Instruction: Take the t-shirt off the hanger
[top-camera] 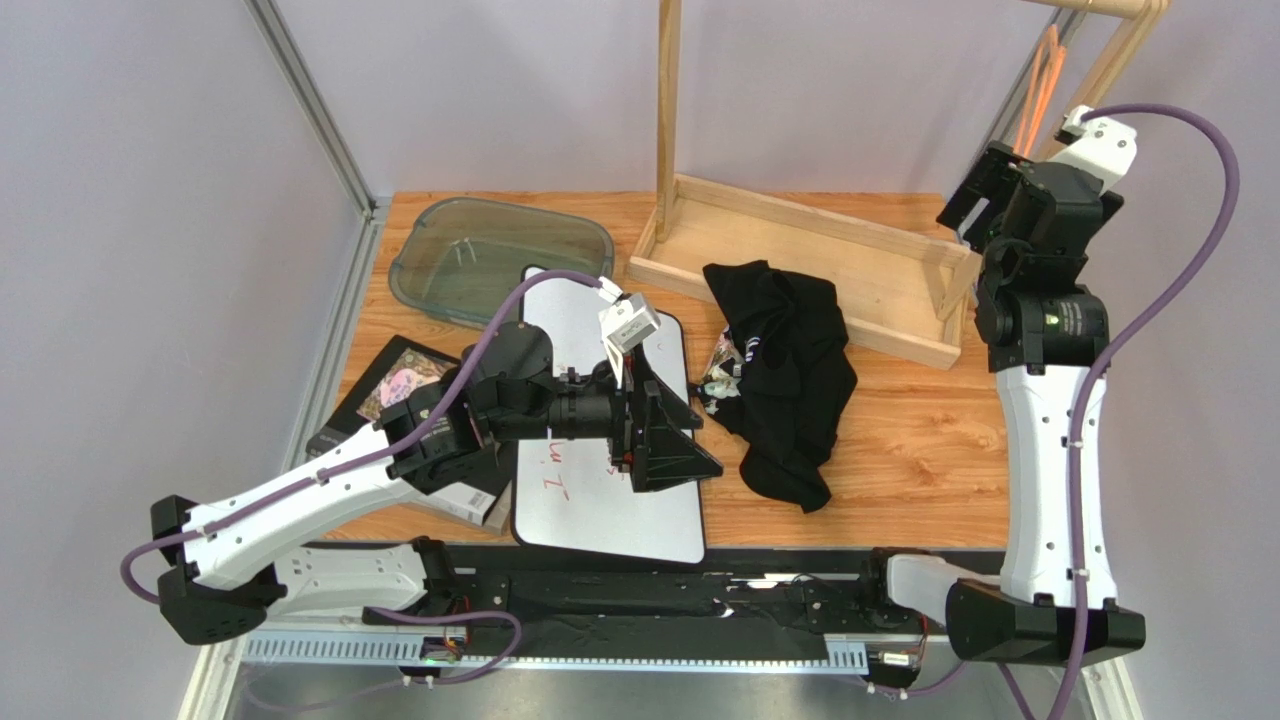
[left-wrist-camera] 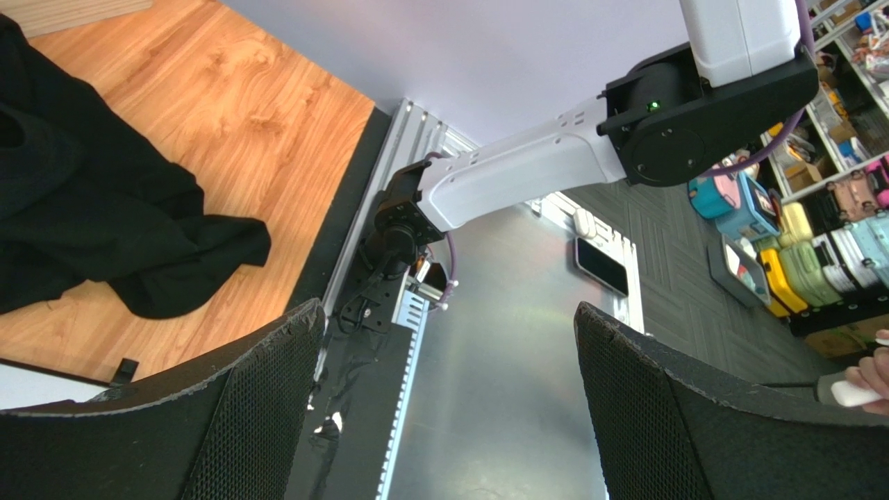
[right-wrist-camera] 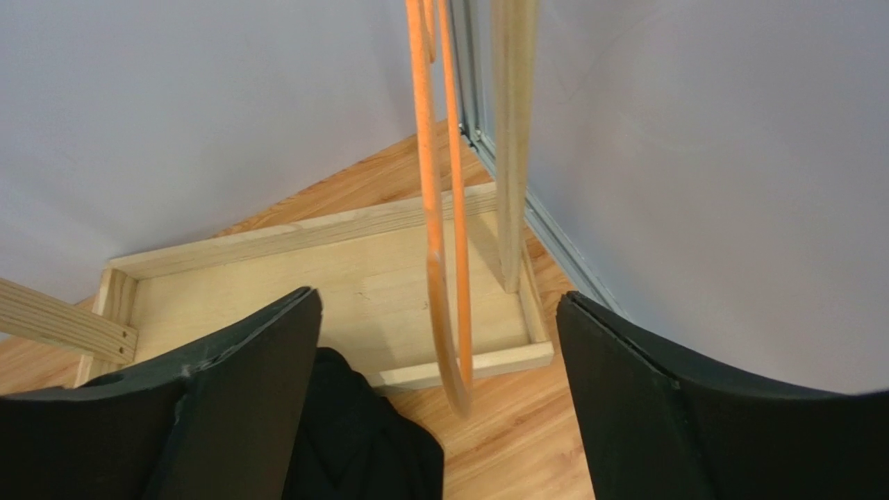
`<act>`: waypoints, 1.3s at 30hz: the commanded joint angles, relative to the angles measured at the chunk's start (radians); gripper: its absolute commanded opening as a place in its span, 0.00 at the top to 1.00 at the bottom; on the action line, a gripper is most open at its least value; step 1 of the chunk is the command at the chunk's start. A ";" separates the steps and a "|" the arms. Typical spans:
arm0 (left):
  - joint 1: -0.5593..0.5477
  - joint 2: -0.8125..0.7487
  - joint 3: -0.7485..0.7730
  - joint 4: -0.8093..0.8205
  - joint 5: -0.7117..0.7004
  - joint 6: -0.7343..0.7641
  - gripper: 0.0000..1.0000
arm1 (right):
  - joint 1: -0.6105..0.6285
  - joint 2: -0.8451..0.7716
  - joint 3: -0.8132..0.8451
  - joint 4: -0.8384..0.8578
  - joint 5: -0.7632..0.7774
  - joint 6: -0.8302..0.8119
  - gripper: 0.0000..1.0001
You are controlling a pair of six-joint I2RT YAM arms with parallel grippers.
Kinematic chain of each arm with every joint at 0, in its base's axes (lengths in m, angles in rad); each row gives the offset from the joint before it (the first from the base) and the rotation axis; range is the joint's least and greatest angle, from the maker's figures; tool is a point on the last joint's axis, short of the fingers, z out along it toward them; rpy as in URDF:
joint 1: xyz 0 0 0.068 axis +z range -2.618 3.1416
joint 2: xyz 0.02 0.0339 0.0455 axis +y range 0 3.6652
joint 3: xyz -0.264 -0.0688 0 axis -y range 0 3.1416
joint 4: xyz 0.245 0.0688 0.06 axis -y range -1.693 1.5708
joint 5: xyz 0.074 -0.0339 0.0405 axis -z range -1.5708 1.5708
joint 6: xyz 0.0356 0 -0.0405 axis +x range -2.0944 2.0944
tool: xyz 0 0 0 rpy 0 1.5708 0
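The right gripper [right-wrist-camera: 438, 302] is raised high with its fingers spread wide and nothing pinched. In the right wrist view, the orange hanger [right-wrist-camera: 457, 365] hangs bare in the gap ahead of them, two thin plastic strands just beside an upright post of the wooden rack [right-wrist-camera: 511, 146]. Whether the fingers touch it cannot be told. The left gripper [left-wrist-camera: 447, 323] is also spread and empty, held high over a whiteboard [top-camera: 601, 518] with red marks. The t-shirt [top-camera: 789, 375] is off the hanger. It lies as a crumpled black heap on the wooden table [top-camera: 917, 450], between the two arms, with its upper edge touching the front of the rack's base tray [top-camera: 842, 248]. A small patch of pale print shows at its left edge, too folded to read. A glass dish [top-camera: 496, 255] sits at the far left.
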 commanded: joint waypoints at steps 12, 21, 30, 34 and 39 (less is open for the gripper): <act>-0.029 -0.040 -0.025 0.007 -0.073 0.037 0.07 | 0.397 -0.117 0.235 -0.294 0.341 -0.130 0.00; -0.029 -0.075 -0.031 -0.045 -0.144 0.072 0.07 | 0.834 -0.040 0.145 -0.223 0.279 -0.168 0.00; -0.028 -0.129 -0.054 -0.098 -0.184 0.075 0.07 | 0.723 0.090 -0.212 -0.115 0.160 0.194 0.00; -0.029 -0.137 -0.061 -0.111 -0.195 0.083 0.07 | 0.645 0.081 -0.417 0.031 0.062 0.394 0.00; -0.028 -0.121 -0.057 -0.109 -0.182 0.084 0.07 | 0.628 0.159 -0.528 0.135 0.086 0.533 0.00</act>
